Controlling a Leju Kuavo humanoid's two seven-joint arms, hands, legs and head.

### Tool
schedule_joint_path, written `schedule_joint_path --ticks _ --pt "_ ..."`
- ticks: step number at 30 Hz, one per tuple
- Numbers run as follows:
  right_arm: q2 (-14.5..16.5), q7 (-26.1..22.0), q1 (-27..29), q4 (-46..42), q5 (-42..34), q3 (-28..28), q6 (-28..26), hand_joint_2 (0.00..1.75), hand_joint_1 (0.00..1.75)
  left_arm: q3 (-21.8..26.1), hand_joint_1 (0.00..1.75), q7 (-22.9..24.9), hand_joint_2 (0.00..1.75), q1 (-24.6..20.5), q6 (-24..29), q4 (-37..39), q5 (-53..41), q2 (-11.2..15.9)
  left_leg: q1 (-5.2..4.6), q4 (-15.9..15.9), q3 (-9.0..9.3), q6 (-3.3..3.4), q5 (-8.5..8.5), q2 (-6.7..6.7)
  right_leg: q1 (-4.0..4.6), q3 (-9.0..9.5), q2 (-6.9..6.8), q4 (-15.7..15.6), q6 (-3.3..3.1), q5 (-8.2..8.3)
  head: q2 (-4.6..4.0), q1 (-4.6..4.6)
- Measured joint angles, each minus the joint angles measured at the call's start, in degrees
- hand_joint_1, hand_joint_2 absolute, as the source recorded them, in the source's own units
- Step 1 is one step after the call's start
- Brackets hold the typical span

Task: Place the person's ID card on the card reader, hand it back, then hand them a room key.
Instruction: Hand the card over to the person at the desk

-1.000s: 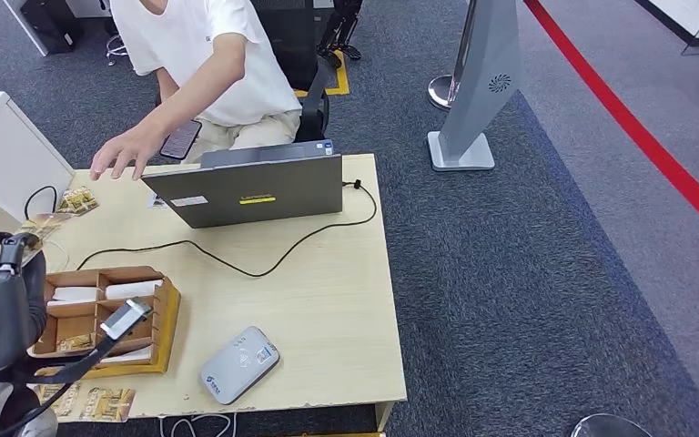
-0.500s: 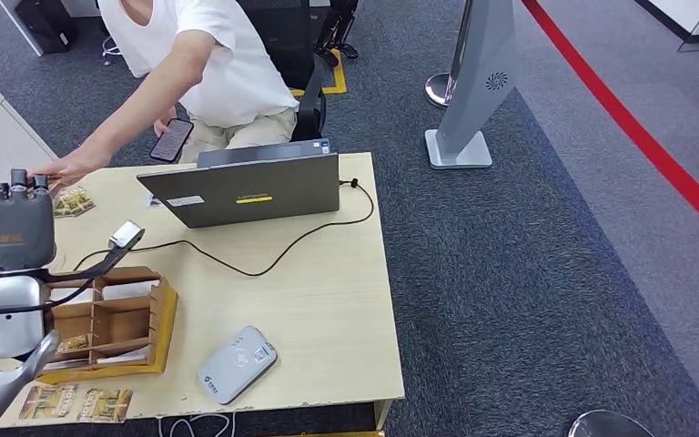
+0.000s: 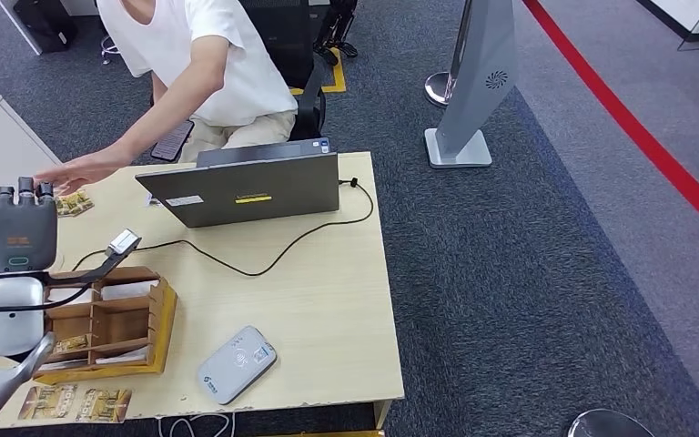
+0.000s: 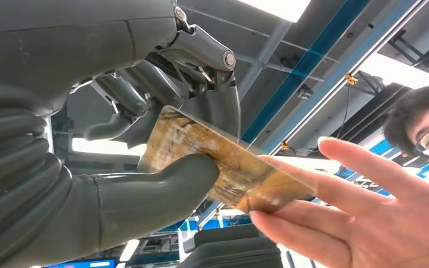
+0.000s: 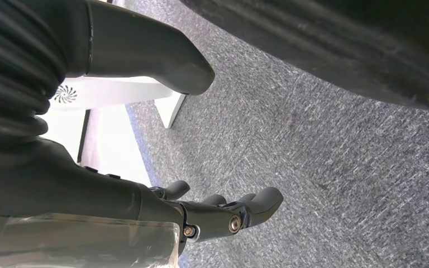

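Left hand (image 3: 14, 235) raised above the table's left edge, back of the hand toward the head camera. In the left wrist view, left hand (image 4: 145, 139) pinches a gold-brown card (image 4: 223, 162) between thumb and fingers — whether this is the ID card or a room key, cannot tell. The person's hand (image 4: 363, 212) is at the card's free end, fingers touching it from both sides; in the head view the person's hand (image 3: 86, 170) reaches over the table's far left corner, just beside the robot's raised fingers.

Right hand (image 5: 223, 215) hangs over grey carpet (image 5: 324, 151), fingers loosely curled and apart, thumb clear of them, nothing held.

On the table (image 3: 328, 300): card reader (image 3: 238, 363) near the front edge, lying flat. Cardboard organizer (image 3: 109, 323) at the front left, cards in its compartments. Laptop (image 3: 246, 189) along the far edge, lid toward the robot, a black cable (image 3: 264, 259) trailing from it across the surface. Two patterned cards (image 3: 77, 401) at the front left corner, just beside the organizer.
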Motion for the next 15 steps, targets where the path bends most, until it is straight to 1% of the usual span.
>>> schedule_joint_path --ticks 6,10,12,15 --pt "-0.02 -0.01 0.01 0.0 -0.04 0.0 0.0 1.75 0.0 -0.13 0.0 0.02 1.75 0.79 1.66 0.51 0.0 0.24 0.0 0.0 -0.02 0.0 0.0 -0.01 0.0 0.01 -0.02 0.0 0.0 0.0 0.0 0.01" --pt "-0.1 -0.01 0.05 0.0 -0.04 0.0 0.0 1.75 0.0 1.04 0.0 -0.79 1.75 2.67 2.05 0.23 0.0 1.49 0.01 -0.01 -0.02 -0.01 0.01 0.02 0.0 0.0 0.02 0.02 0.0 0.0 0.0 0.01" --pt "-0.21 0.01 0.08 0.0 -0.03 0.0 0.02 1.75 0.0 3.04 0.0 -2.37 1.75 4.46 2.16 -0.57 0.0 2.61 0.01 -0.01 -0.03 -0.01 0.01 0.03 0.0 0.0 0.04 0.03 0.0 0.0 0.0 0.01" --pt "-0.42 0.14 0.13 0.0 0.02 0.0 0.25 1.75 0.0 8.86 0.0 -6.38 1.75 8.35 2.77 -2.43 0.0 4.08 0.02 -0.02 -0.04 -0.01 0.0 0.12 0.01 -0.04 0.12 0.04 -0.01 -0.01 0.0 0.01"
